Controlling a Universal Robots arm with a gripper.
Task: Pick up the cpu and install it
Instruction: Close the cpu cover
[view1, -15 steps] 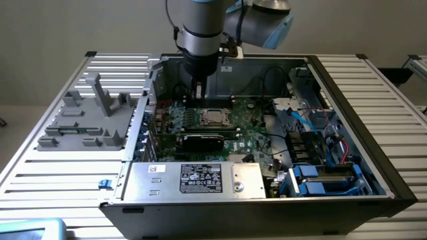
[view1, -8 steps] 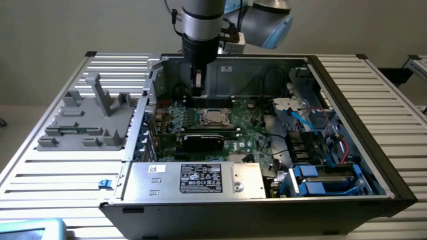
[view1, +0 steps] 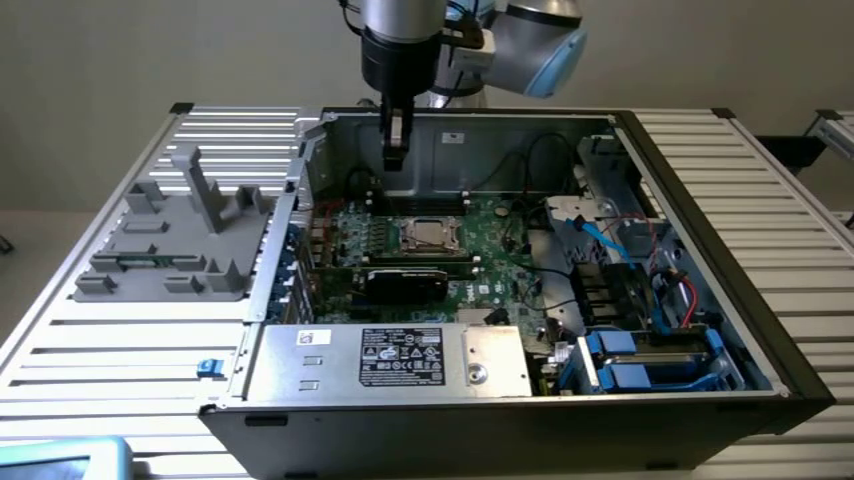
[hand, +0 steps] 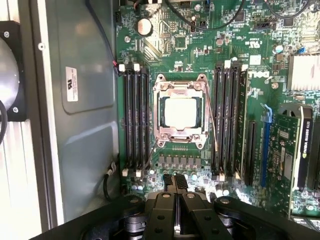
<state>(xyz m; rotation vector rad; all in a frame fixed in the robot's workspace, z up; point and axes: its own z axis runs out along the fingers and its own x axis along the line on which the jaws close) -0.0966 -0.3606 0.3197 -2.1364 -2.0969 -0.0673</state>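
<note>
Overhead, hand (view1: 395, 163) empty, fingers pressed together, well above cpu (hand: 181, 111) in its socket (hand: 180, 86).

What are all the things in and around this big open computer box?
computer case: one, black and grey, open, on the table
table: one, silvery slats, under the case
motherboard: one, green, inside the case
cpu: one, silvery, lying in the socket mid-motherboard
memory slots: two banks, black, either side of the cpu
graphics card: one, black, between cpu and power supply box
power supply box: one, silver with a black label, at the case's near edge
plastic fixture: one, grey, on the table at the exterior view's left
arm: one, silver and blue-grey, above the case
gripper: one, black, shut and empty, hanging over the motherboard
</note>
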